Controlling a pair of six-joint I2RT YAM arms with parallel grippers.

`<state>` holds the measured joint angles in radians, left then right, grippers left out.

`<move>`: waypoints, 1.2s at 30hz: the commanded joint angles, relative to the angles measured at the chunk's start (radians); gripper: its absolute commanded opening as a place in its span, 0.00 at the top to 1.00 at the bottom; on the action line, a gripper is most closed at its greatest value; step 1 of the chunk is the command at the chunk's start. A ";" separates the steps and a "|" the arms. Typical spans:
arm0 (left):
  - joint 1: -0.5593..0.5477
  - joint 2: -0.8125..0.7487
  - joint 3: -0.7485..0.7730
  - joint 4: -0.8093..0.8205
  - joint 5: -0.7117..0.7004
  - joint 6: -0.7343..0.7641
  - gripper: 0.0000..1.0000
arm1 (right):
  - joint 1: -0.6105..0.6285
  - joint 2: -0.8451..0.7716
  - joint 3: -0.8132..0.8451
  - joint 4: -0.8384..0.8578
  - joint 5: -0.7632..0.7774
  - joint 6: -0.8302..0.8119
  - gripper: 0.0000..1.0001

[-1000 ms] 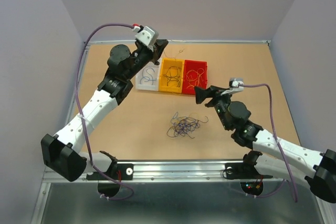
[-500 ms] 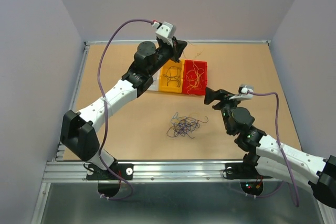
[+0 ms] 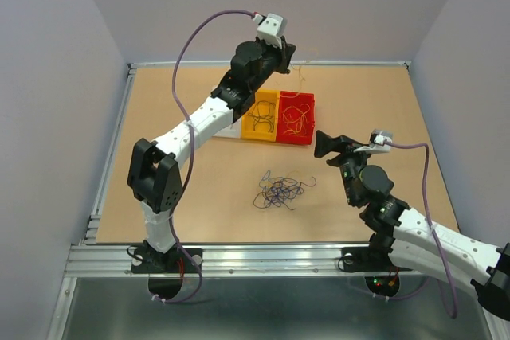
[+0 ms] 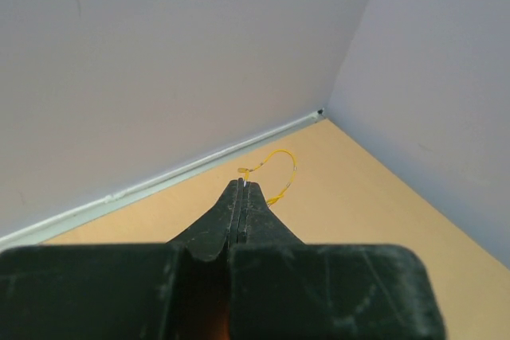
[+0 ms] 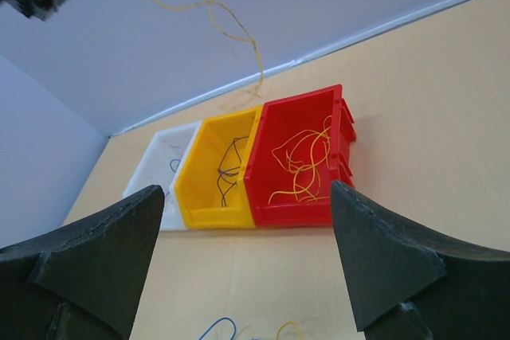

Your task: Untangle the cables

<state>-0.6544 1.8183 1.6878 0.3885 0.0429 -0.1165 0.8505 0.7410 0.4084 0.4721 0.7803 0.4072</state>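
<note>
Our left fingers (image 4: 233, 206) pinch one yellow wire (image 4: 283, 166) high by the red bin (image 3: 296, 140) — we should lower it in before letting go; right fingers (image 5: 96, 252) gape at two o'clock of the tangle (image 3: 279, 191).

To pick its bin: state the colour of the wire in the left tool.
Yellow-orange wire, pinched by the left tool; shows best in the left wrist view.

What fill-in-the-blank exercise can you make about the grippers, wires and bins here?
1. The left gripper is shut on a ____ wire.
2. The right gripper is ____.
3. The ____ bin holds yellow wires.
4. The tangle lies on the ____.

Missing words: yellow; open; red; table.
</note>
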 commanded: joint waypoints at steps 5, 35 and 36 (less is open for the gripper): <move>-0.005 0.073 0.001 -0.020 -0.034 0.083 1.00 | -0.001 -0.022 -0.034 0.036 0.028 -0.001 0.10; -0.079 0.364 0.018 -0.319 -0.048 0.087 1.00 | -0.001 -0.031 -0.040 0.034 0.048 -0.005 0.10; -0.082 0.412 0.030 -0.335 -0.048 0.093 1.00 | -0.001 -0.034 -0.042 0.033 0.051 -0.007 0.10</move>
<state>-0.7254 2.1628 1.6581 0.1280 -0.0444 -0.0189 0.8505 0.7273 0.3840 0.4747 0.7895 0.4068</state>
